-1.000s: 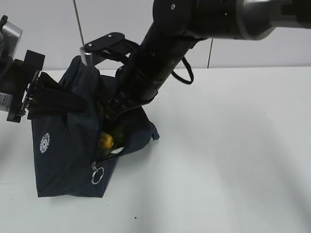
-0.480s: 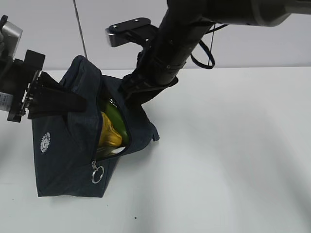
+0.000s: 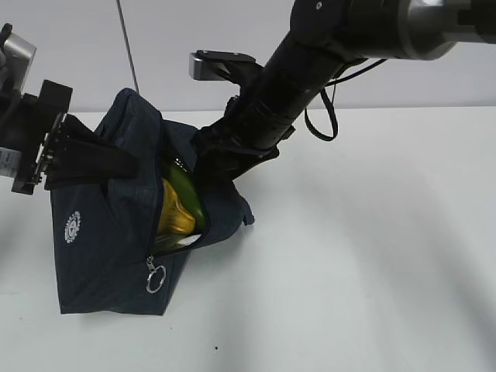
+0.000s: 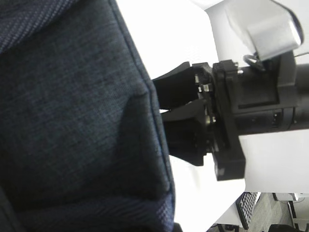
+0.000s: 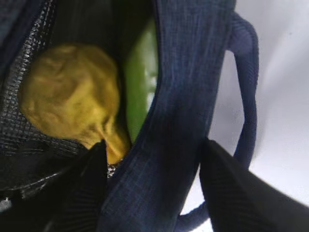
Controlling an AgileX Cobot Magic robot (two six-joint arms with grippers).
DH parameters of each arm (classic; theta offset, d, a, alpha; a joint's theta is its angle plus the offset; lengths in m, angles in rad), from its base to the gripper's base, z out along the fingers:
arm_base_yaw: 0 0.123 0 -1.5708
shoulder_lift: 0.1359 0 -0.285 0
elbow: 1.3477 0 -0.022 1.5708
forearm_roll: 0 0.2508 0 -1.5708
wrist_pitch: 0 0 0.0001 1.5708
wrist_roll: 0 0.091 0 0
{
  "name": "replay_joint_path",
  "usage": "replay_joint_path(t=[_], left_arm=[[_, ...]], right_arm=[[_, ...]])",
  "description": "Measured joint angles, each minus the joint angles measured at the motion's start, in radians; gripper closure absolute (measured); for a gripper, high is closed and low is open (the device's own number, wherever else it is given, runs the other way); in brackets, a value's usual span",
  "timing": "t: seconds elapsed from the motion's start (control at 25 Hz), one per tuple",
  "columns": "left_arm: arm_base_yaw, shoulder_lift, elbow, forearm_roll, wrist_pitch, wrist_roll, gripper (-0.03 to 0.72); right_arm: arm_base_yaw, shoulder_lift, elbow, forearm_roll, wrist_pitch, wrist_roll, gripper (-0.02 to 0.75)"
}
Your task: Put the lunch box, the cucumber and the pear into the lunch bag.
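Note:
The navy lunch bag (image 3: pixel 108 256) stands open on the white table. My left gripper (image 3: pixel 116 163) is shut on its left rim and holds it up. The yellow pear (image 3: pixel 172 218) and the green cucumber (image 3: pixel 186 190) lie inside the opening. In the right wrist view the pear (image 5: pixel 72 96) sits left of the cucumber (image 5: pixel 142 92). My right gripper (image 5: pixel 152 193) is open and straddles the bag's right rim (image 5: pixel 169 145), one finger inside and one outside. It shows in the exterior view (image 3: pixel 209 159) and the left wrist view (image 4: pixel 181 116). The lunch box is hidden.
The bag's loop handle (image 5: pixel 246 72) hangs outside the right rim. The metal ring pull (image 3: pixel 156 279) dangles at the bag's front, and a white round logo (image 3: pixel 71 227) is on its side. White table (image 3: pixel 372 232) stretches to the right. Bag fabric (image 4: pixel 72 121) fills the left half of the left wrist view.
My right gripper has moved right to the bag's rim. The pear and cucumber now show in the opening. The left gripper has not moved.

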Motion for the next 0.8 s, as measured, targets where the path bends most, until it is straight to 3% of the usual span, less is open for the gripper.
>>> replay_joint_path(t=[0.2,0.44,0.64,0.8], left_arm=[[0.0,0.0,0.0,-0.002,0.0,0.001,0.703],[0.0,0.0,0.0,-0.002,-0.003,0.001,0.703],[0.0,0.0,0.0,-0.003,-0.005,0.001,0.703],[0.0,0.0,0.0,-0.037,-0.006,0.001,0.703]], right_arm=[[0.0,0.028,-0.001,0.006,-0.004,-0.004,0.34],[0.0,0.04,-0.014,0.002,0.0,-0.009,0.699],[0.0,0.04,-0.068,-0.01,0.056,-0.012,0.73],[0.0,0.04,-0.131,-0.117,0.131,0.059,0.73]])
